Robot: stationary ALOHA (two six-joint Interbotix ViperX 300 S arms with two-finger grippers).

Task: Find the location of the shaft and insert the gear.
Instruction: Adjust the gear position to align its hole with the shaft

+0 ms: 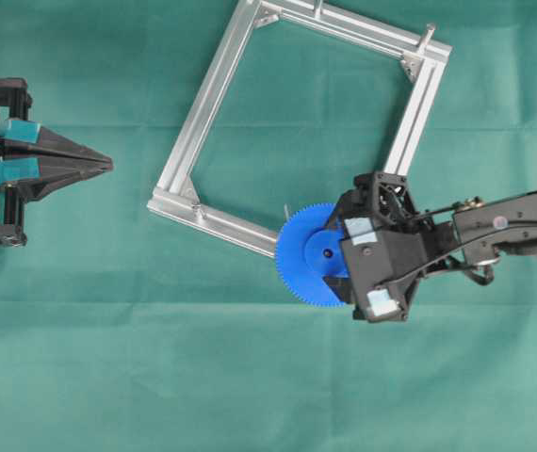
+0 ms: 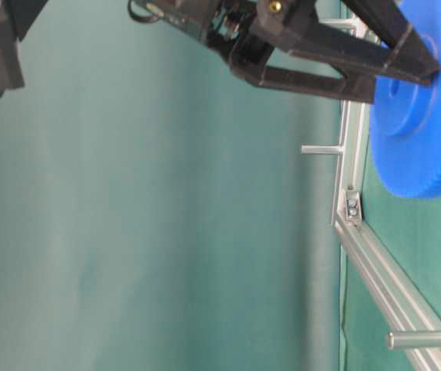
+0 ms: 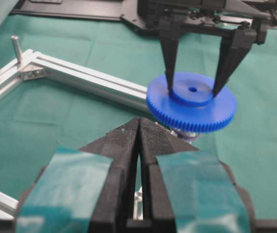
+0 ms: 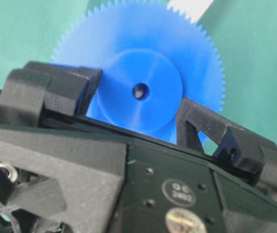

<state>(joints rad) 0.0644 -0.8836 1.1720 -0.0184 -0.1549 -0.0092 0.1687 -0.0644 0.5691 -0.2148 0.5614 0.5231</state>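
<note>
The blue gear (image 1: 308, 256) lies flat over the near right corner of the aluminium frame (image 1: 214, 94). My right gripper (image 1: 336, 256) is shut on the gear's raised hub, one finger (image 3: 169, 73) on each side of it. The gear (image 3: 192, 106) sits level just above the frame rail in the left wrist view, and its centre hole (image 4: 139, 90) shows dark in the right wrist view. The shaft is hidden under the gear; only a bit of silver metal (image 3: 188, 134) shows beneath the rim. My left gripper (image 1: 106, 165) is shut and empty, far left of the frame.
A bare silver peg (image 1: 429, 34) stands at the frame's far right corner and shows in the left wrist view (image 3: 16, 48). Two pegs (image 2: 321, 149) stick out of the frame in the table-level view. Green cloth (image 1: 250, 377) covers the table.
</note>
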